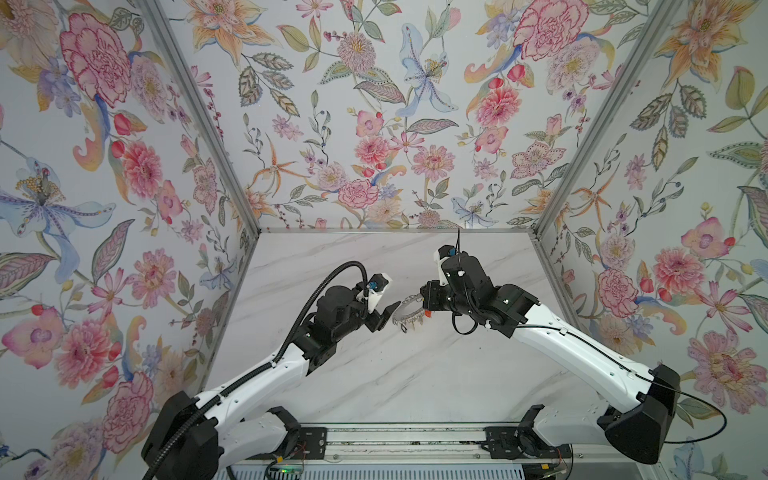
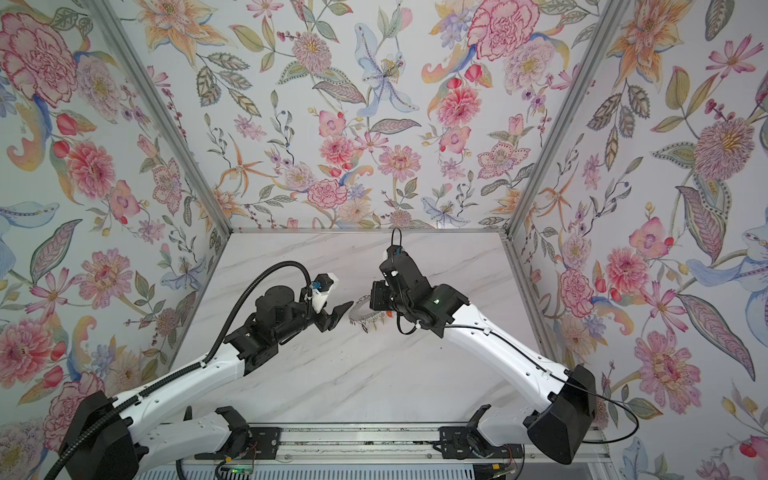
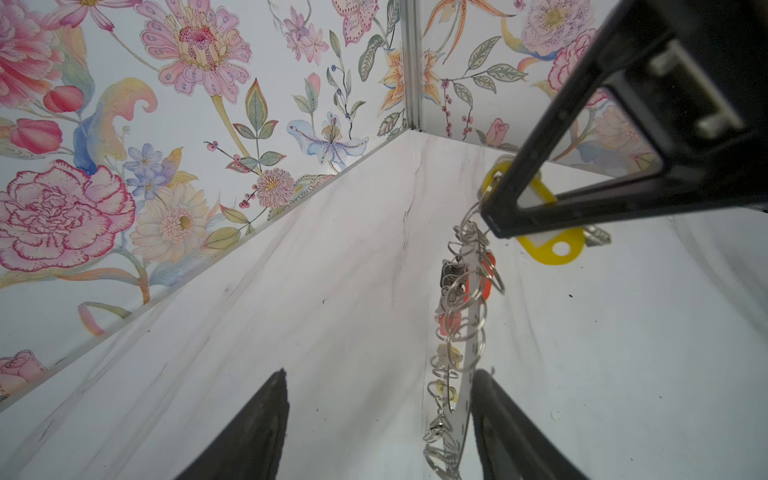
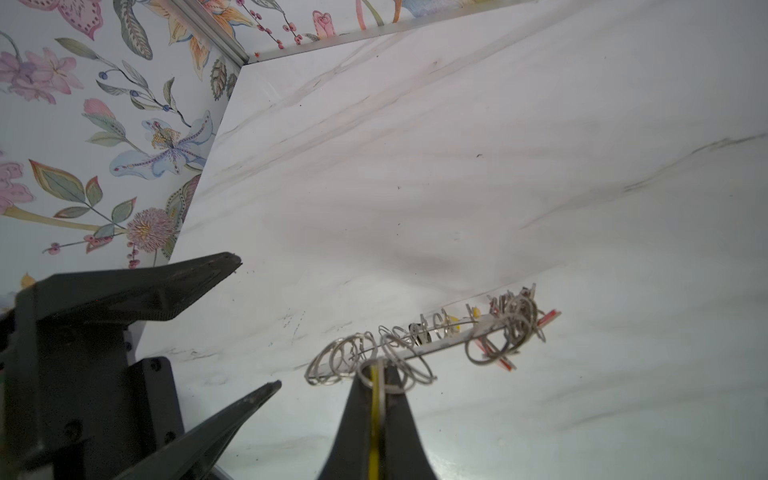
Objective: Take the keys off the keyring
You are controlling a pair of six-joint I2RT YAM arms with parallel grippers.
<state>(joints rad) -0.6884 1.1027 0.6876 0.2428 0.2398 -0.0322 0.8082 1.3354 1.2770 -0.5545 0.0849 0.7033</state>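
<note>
Left claw [image 3: 380,374] agape at keyring [image 3: 469,332] rim, right claw [image 4: 376,374] tight on yellow-tagged key [image 3: 540,253], above marble tabletop [image 3: 332,291].

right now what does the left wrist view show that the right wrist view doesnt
Only the left wrist view: the flat face of the yellow tag with its round hole, and a silver key beside it. Only the right wrist view: that tag's thin edge pinched in the shut right gripper. Both: the keyring seen edge-on, the open left gripper and the marble table.

yellow tag [image 3: 555,249] partly hidden, left tool [image 3: 380,374] cropped
</note>
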